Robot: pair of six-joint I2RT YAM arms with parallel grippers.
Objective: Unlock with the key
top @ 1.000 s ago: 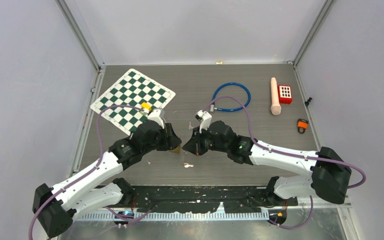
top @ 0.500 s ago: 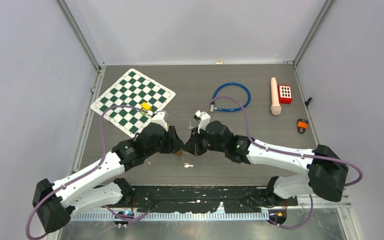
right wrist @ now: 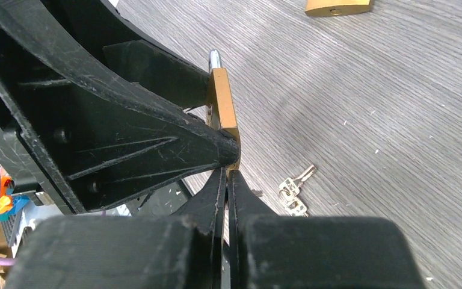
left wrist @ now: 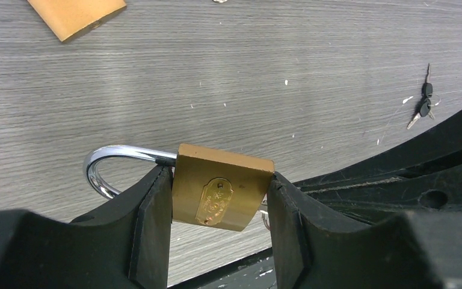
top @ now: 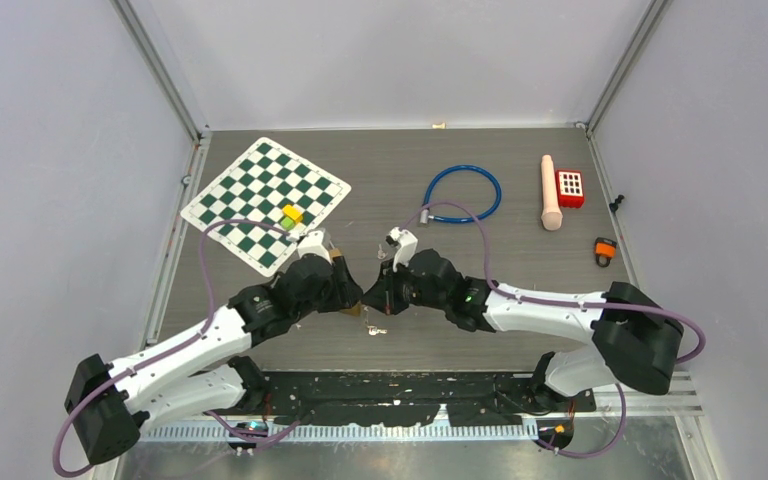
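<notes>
- The left gripper [left wrist: 216, 183] is about half open and clamped on a brass padlock [left wrist: 222, 194]. One finger [left wrist: 150, 229] presses on each narrow side of the body.
- The padlock is held over the middle of the surface [top: 410, 160], towards its near edge, between the two wrists.
- Its steel shackle [left wrist: 103, 167] sticks out sideways past one finger. One leg enters the body and the other is hidden, so whether it is latched cannot be told.
- An oval plate [left wrist: 215, 201] on the padlock's face carries stamped marks that are too small to read. No brand name is legible.
- The right gripper [right wrist: 227, 171] is fully closed, and its tips touch the padlock's lower end. Whether a key is pinched between them cannot be seen.
- A bunch of silver keys [right wrist: 293, 189] lies flat on the surface, just nearer the near edge than the grippers.
- The left wrist view shows a pair of black-headed keys [left wrist: 424, 105] lying apart from the padlock.
- A second brass block [left wrist: 75, 15] lies farther out on the surface.
- A green-and-white chessboard [top: 260, 185] lies towards the far left corner, with a yellow block [top: 292, 212] on its near edge.
- A blue loop [top: 462, 193] lies around the far centre.
- A beige cylinder [top: 550, 192] lies near the far right corner, with a red block [top: 570, 187] touching it. The block's white squares carry no writing.
- An orange item [top: 605, 250] sits by the right edge.
</notes>
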